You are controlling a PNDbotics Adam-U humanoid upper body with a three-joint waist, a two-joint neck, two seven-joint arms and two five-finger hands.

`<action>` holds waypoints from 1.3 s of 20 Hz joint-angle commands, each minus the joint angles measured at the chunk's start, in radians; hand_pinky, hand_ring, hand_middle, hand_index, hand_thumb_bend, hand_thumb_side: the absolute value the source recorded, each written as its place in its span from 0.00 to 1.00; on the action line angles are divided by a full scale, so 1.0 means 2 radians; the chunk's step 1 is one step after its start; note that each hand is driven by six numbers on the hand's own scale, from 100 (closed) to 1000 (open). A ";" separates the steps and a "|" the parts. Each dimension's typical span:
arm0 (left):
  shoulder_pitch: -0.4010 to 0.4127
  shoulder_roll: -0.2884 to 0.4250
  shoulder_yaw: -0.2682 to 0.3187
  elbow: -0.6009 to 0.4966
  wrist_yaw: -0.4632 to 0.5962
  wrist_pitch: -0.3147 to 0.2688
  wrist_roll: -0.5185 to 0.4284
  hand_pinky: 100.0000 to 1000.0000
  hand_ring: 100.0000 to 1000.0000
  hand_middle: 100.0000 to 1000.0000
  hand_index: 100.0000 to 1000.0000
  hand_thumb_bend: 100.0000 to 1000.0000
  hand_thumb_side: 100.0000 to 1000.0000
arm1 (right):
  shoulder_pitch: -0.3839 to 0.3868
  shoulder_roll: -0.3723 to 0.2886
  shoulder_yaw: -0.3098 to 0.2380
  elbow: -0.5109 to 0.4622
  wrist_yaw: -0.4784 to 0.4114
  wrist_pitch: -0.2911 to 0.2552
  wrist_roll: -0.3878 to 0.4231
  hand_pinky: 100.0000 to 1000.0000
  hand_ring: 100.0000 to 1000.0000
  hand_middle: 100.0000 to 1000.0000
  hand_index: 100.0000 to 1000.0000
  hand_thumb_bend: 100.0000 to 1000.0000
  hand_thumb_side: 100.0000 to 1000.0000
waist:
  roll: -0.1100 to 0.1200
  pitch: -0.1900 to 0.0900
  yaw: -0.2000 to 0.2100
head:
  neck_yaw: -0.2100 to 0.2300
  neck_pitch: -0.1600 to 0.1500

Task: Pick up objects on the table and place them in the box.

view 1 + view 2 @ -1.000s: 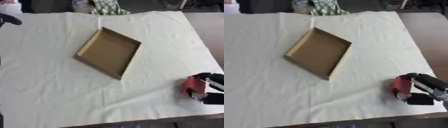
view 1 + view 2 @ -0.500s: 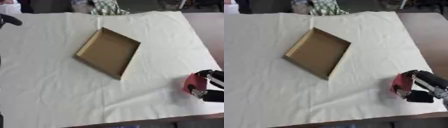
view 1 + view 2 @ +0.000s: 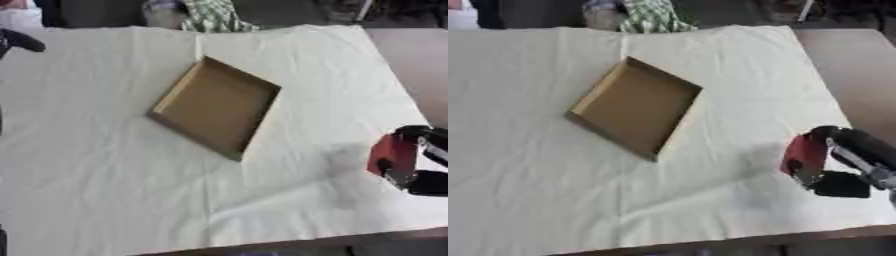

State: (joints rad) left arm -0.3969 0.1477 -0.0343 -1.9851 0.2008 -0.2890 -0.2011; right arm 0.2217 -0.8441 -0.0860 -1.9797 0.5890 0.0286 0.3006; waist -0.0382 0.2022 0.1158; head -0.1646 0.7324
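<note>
Since a second ago the red object (image 3: 805, 152) has risen slightly in the right hand (image 3: 843, 170), whose fingers curl round it above the white-clothed bench (image 3: 527, 165). The open cardboard box (image 3: 634, 105), left of it, sits empty; carrying across comes next.

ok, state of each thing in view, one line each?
box: open-topped, lying flat on the cloth, nothing in it.
red object: held in the right hand near the table's right edge, outside the box.
right hand: curled round the red object.
left hand: only a dark part shows at the far left edge, holding nothing visible.
white cloth: spread over the table, creased.
</note>
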 commanded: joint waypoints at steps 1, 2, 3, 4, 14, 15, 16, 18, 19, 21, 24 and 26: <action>-0.005 0.001 0.000 -0.007 0.001 0.001 -0.001 0.53 0.83 0.75 0.72 0.00 0.60 | -0.023 -0.038 -0.008 -0.010 0.003 -0.014 -0.008 0.94 0.94 0.59 0.81 0.00 0.69 | -0.001 -0.008 0.002 | 0.000 -0.003; -0.005 0.001 -0.001 -0.007 0.001 0.001 -0.001 0.53 0.83 0.75 0.72 0.00 0.60 | -0.034 -0.048 -0.007 -0.010 0.000 -0.020 -0.008 0.94 0.94 0.59 0.81 0.00 0.69 | -0.002 -0.008 0.002 | -0.001 -0.003; -0.005 0.001 -0.001 -0.007 0.002 0.001 -0.001 0.53 0.83 0.75 0.72 0.00 0.60 | -0.044 -0.056 -0.005 -0.010 -0.004 -0.025 -0.008 0.94 0.94 0.60 0.81 0.00 0.70 | -0.002 -0.008 0.003 | -0.001 -0.003; -0.005 0.001 -0.001 -0.007 0.002 0.002 -0.001 0.53 0.83 0.75 0.72 0.00 0.60 | -0.054 -0.063 -0.002 -0.010 -0.008 -0.029 -0.005 0.94 0.94 0.60 0.81 0.00 0.70 | -0.003 -0.008 0.004 | -0.002 -0.003; -0.007 -0.002 -0.005 -0.007 0.006 0.004 -0.006 0.53 0.83 0.75 0.72 0.00 0.61 | -0.192 -0.107 0.032 0.002 -0.079 -0.033 0.062 0.92 0.91 0.61 0.80 0.00 0.73 | -0.006 -0.009 0.018 | -0.013 -0.003; -0.007 -0.002 -0.006 -0.007 0.007 0.004 -0.007 0.53 0.83 0.75 0.72 0.00 0.61 | -0.210 -0.108 0.037 0.009 -0.084 -0.035 0.069 0.90 0.88 0.60 0.80 0.00 0.73 | -0.006 -0.009 0.019 | -0.015 -0.003; -0.007 -0.002 -0.006 -0.007 0.007 0.005 -0.007 0.53 0.83 0.75 0.72 0.00 0.61 | -0.230 -0.108 0.043 0.017 -0.089 -0.041 0.077 0.89 0.87 0.60 0.79 0.00 0.73 | -0.006 -0.009 0.021 | -0.016 -0.003; -0.008 -0.003 -0.007 -0.007 0.009 0.005 -0.008 0.53 0.83 0.75 0.72 0.00 0.61 | -0.268 -0.102 0.054 0.040 -0.098 -0.048 0.092 0.88 0.84 0.61 0.79 0.00 0.74 | -0.007 -0.009 0.025 | -0.019 -0.003; -0.008 -0.004 -0.008 -0.007 0.009 0.006 -0.009 0.53 0.83 0.75 0.72 0.00 0.61 | -0.288 -0.098 0.061 0.052 -0.102 -0.051 0.101 0.88 0.83 0.61 0.79 0.00 0.74 | -0.007 -0.010 0.026 | -0.021 -0.002; -0.008 -0.004 -0.009 -0.007 0.010 0.006 -0.010 0.53 0.83 0.75 0.72 0.00 0.61 | -0.325 -0.087 0.074 0.078 -0.108 -0.059 0.117 0.88 0.83 0.61 0.79 0.00 0.75 | -0.008 -0.010 0.029 | -0.023 -0.002; -0.009 -0.005 -0.010 -0.007 0.012 0.006 -0.011 0.53 0.83 0.75 0.72 0.00 0.61 | -0.376 -0.066 0.091 0.115 -0.107 -0.071 0.139 0.87 0.82 0.60 0.78 0.00 0.74 | -0.008 -0.010 0.035 | -0.029 -0.002; -0.010 -0.006 -0.011 -0.007 0.014 0.006 -0.012 0.53 0.83 0.75 0.72 0.00 0.61 | -0.410 -0.048 0.102 0.143 -0.102 -0.080 0.152 0.87 0.82 0.60 0.77 0.00 0.74 | -0.009 -0.010 0.038 | -0.032 -0.003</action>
State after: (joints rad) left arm -0.3994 0.1373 -0.0532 -1.9852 0.2211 -0.2762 -0.2227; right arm -0.5782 -0.9348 0.1159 -1.7202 0.3856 -0.1210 0.5879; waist -0.0567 0.1998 0.1921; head -0.2225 0.7325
